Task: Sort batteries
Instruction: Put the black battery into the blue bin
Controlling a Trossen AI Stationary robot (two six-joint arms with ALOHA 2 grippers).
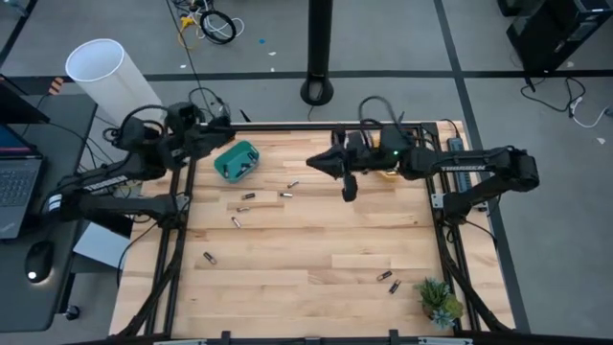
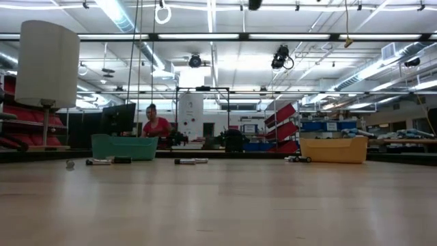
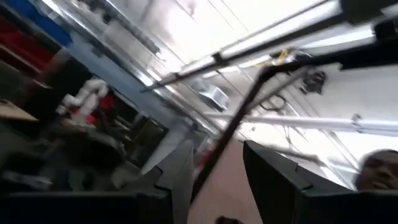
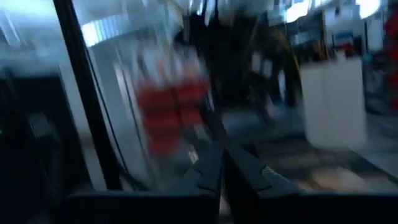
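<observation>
Batteries (image 1: pixel 247 196) are lying scattered on the table (image 1: pixel 316 259), most of them in a loose group just in front of the teal bin (image 1: pixel 236 160) near the far left corner, a few more toward the near edge. Left gripper (image 1: pixel 226 126) is hovering at the far edge beside that bin, its fingers (image 3: pixel 180 171) standing apart on nothing. Right gripper (image 1: pixel 314 163) is hanging above the middle of the far edge, its fingers nearly together and holding nothing visible. Both are pointing out into the room rather than down, so the cluster is lying below and between them, slightly nearer the left arm. Long axes differ from battery to battery.
</observation>
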